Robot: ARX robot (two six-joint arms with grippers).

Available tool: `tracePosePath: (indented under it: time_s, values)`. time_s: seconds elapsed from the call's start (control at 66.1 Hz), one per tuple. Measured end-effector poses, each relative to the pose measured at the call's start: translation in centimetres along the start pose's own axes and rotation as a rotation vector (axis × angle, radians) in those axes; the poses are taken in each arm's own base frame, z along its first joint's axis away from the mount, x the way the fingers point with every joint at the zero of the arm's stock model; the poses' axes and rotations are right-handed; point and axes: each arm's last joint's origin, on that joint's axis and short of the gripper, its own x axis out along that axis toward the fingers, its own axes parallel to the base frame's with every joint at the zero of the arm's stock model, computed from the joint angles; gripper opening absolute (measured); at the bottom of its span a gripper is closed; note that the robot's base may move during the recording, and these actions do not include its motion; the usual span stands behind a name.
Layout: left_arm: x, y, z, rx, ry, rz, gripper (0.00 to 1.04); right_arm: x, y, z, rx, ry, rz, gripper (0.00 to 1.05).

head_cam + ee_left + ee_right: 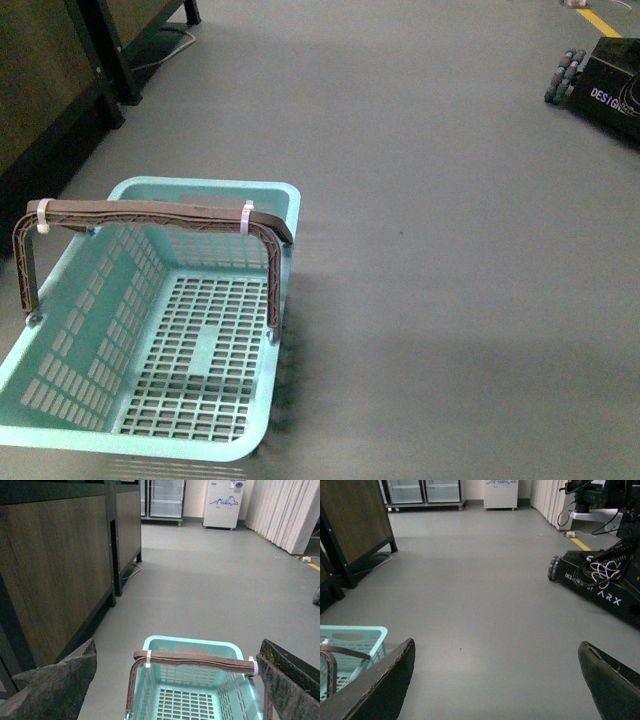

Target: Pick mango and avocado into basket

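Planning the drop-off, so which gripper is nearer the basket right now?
Left. The open left gripper faces the basket, framed between its fingers. The open right gripper sits off to the basket's right, over the floor.

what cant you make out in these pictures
The mango and the avocado: in no view, so where they lie cannot be told.
The basket: front view, near left corner cut off by the picture's edge; right wrist view, only one corner shows.
The black machine: front view, cut off by the right edge, its lettering only partly readable.
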Motion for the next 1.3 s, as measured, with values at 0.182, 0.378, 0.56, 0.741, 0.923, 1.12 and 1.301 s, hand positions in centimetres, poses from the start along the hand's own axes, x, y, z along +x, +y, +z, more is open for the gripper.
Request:
tracePosePath:
  time_s: [0.182, 0.378, 0.56, 0.741, 0.923, 1.12, 1.301]
  values:
    - [0.0, 0.0, 0.0, 0.000, 0.000, 0.000, 0.96, 0.0, 0.0, 0.0, 0.000, 0.000, 0.000, 0.96]
    - [0.0, 0.0, 0.0, 0.000, 0.000, 0.000, 0.96, 0.0, 0.0, 0.0, 0.000, 0.000, 0.000, 0.96]
    - [2.1, 0.0, 0.9, -0.553, 0.280, 0.087, 0.96, 0.0, 0.0, 0.0, 0.000, 0.000, 0.001, 0.96]
    - [7.0, 0.2, 0.7, -1.089, 0.317, 0.179, 0.96, 0.0, 0.0, 0.0, 0.000, 0.000, 0.001, 0.96]
    - [12.2, -0.2, -4.5, -1.304, 0.455, 0.322, 0.96, 0.0, 0.0, 0.0, 0.000, 0.000, 0.001, 0.96]
    - [17.7, -0.9, -8.8, -1.350, 0.539, 0.420, 0.96, 0.0, 0.0, 0.0, 0.000, 0.000, 0.001, 0.96]
    - [23.1, -3.5, -11.0, -1.345, 0.581, 0.401, 0.96, 0.0, 0.0, 0.0, 0.000, 0.000, 0.001, 0.96]
